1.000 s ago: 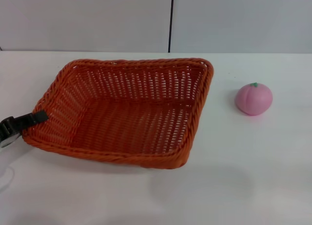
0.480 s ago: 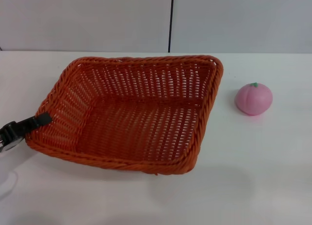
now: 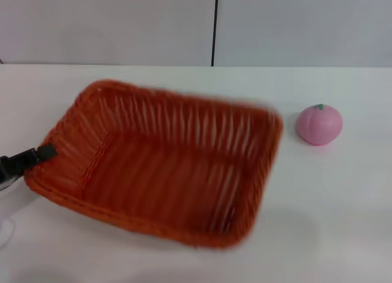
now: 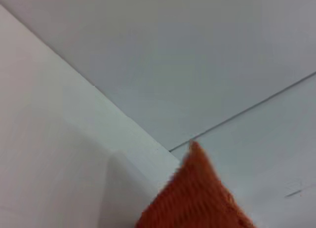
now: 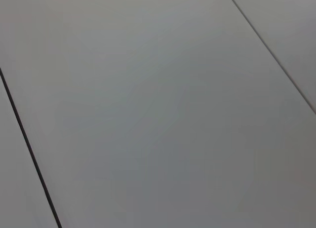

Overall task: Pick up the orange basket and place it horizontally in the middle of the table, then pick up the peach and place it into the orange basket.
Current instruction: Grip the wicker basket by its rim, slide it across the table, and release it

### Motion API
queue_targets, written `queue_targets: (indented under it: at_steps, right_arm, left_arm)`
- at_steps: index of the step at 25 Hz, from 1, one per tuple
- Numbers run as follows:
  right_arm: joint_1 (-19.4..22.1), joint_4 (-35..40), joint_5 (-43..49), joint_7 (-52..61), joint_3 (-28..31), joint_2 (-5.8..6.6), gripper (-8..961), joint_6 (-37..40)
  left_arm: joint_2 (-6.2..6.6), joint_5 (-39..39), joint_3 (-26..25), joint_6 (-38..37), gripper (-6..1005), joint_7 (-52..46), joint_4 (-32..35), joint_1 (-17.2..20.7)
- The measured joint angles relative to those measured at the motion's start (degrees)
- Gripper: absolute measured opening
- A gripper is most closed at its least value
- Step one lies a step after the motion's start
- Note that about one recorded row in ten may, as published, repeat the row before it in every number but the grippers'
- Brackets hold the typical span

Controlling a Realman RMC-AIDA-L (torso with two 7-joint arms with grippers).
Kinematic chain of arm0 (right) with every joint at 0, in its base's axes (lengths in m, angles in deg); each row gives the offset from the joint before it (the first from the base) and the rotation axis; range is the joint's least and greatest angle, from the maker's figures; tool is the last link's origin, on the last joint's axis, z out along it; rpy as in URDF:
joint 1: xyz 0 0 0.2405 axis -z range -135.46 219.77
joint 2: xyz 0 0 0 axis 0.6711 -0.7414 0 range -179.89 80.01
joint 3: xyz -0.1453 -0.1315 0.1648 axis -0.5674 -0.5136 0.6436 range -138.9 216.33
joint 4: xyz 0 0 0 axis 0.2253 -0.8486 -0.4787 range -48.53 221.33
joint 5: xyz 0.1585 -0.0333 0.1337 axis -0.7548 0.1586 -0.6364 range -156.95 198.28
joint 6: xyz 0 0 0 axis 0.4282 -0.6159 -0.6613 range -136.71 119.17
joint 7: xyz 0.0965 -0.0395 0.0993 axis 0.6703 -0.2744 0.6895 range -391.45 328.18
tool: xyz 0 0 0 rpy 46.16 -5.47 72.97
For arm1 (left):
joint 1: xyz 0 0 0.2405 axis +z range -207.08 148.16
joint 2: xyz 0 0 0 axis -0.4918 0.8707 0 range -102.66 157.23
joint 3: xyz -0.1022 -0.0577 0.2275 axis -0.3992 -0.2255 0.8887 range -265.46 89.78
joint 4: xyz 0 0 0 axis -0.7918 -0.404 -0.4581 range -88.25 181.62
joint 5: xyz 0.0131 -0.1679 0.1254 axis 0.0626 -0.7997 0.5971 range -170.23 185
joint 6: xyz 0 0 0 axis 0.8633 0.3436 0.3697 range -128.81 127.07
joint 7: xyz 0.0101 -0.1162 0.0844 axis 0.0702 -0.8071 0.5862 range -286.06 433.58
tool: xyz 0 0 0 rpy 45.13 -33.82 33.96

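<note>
Since the earlier frame, the large orange woven basket (image 3: 162, 163) has swung clockwise, its left rim pinched by the left gripper (image 3: 38, 154); placement continues, small pink peach (image 3: 319, 124) waiting right on the white table (image 3: 331, 222).

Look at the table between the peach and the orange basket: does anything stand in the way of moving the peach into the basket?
Nothing visible does. The peach sits on the white table to the right of the orange basket, with only bare tabletop between them. The left gripper holds the basket's left rim, on the side away from the peach.
</note>
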Motion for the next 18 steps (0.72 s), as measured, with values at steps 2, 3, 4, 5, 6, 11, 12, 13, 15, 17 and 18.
queue_targets:
  at_steps: [2, 3, 4, 5, 6, 11, 12, 13, 15, 17, 18]
  right_arm:
    - [0.0, 0.0, 0.0, 0.0, 0.0, 0.01, 537, 0.0]
    - [0.0, 0.0, 0.0, 0.0, 0.1, 0.01, 538, 0.0]
    - [0.0, 0.0, 0.0, 0.0, 0.1, 0.01, 538, 0.0]
    - [-0.1, 0.0, 0.0, 0.0, 0.1, 0.02, 538, 0.0]
    - [-0.1, 0.0, 0.0, 0.0, 0.2, 0.02, 538, 0.0]
    - [-0.1, 0.1, -0.1, 0.0, 0.4, 0.02, 538, 0.0]
    - [-0.1, 0.1, -0.1, 0.0, 0.4, 0.02, 538, 0.0]
    - [-0.1, 0.1, -0.1, 0.0, 0.4, 0.02, 538, -0.1]
    - [-0.1, 0.1, -0.1, 0.0, 0.4, 0.02, 538, -0.4]
    - [-0.1, 0.2, -0.1, 0.0, 0.4, 0.02, 537, -0.7]
    - [-0.1, 0.2, -0.1, 0.0, 0.4, 0.02, 537, -0.7]
  left_arm:
    - [0.0, 0.0, 0.0, 0.0, 258, 0.0, 0.0, 0.0]
    - [0.11, 0.7, 0.4, -1.9, 280, -1.4, 2.5, 0.8]
    - [0.11, 0.7, 0.4, -1.9, 302, -1.4, 2.5, 0.8]
    - [0.11, 0.7, 0.4, -1.9, 325, -1.4, 2.5, 0.8]
    - [0.19, 2.2, 0.5, -2.4, 347, -2.2, 3.6, 1.2]
    - [0.19, 2.2, 0.5, -2.4, 398, -2.2, 3.6, 1.2]
    - [0.19, 2.2, 0.5, -2.4, 408, -2.2, 3.6, 1.2]
    - [0.19, 2.2, 0.5, -2.4, 418, -2.2, 3.6, 1.2]
    - [0.19, 2.2, 0.5, -2.4, 439, -2.2, 3.6, 1.2]
    - [1.25, 6.1, 0.2, -5.6, 449, -3.3, 4.7, 1.3]
    - [1.25, 6.1, 0.2, -5.6, 449, -3.3, 4.7, 1.3]
